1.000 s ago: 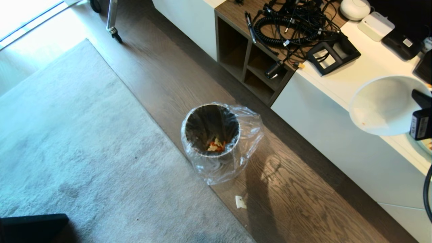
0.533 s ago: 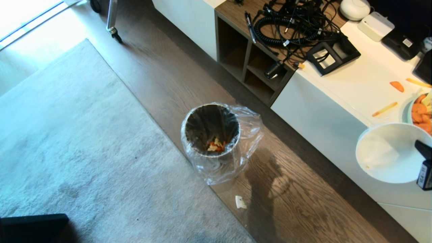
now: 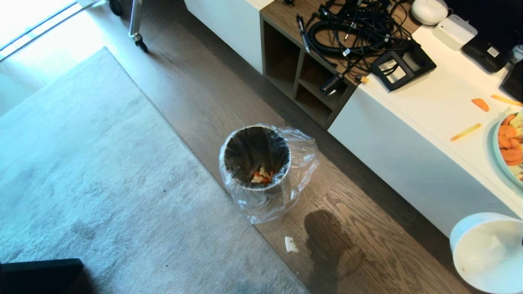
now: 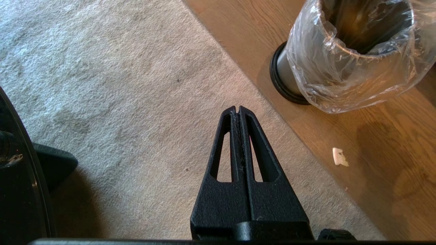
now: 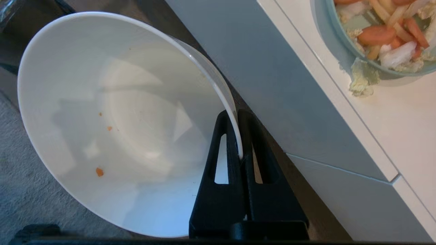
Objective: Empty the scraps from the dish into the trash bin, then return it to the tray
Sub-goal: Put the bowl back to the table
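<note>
**Desk:** Any labels or writing you can read from where you sit?

**Operator:** None that I can make out. The devices up on the white cabinet [image 3: 425, 102] carry small stickers, but the print is too small for me to read.

**Desk:** Where is the dish?

**Operator:** I see the dish [image 5: 115, 126] clamped by its rim in my right gripper [image 5: 238, 136], one finger inside the wall and one outside. It is a plain, smooth, deep white bowl, tilted, with only a few tiny orange crumbs stuck to the inside. In the head view it sits at the lower right corner [image 3: 488, 253], over the wood floor [image 3: 359, 253] just in front of the cabinet.

**Desk:** And the scraps?

**Operator:** Orange and pale yellow pieces lie at the bottom of the trash bin [image 3: 255, 157]; the scraps [image 3: 261, 176] are in that heap. The bin is dark, with a crinkly clear liner folded over its rim, standing on the floor by the grey rug [image 3: 102, 183].

**Desk:** Left side?

**Operator:** My left gripper [image 4: 237, 112] hangs over the rug with its fingers pressed together, holding nothing. A blue-green bowl [image 5: 378, 37] of carrot and cabbage sits on the cabinet top.
</note>
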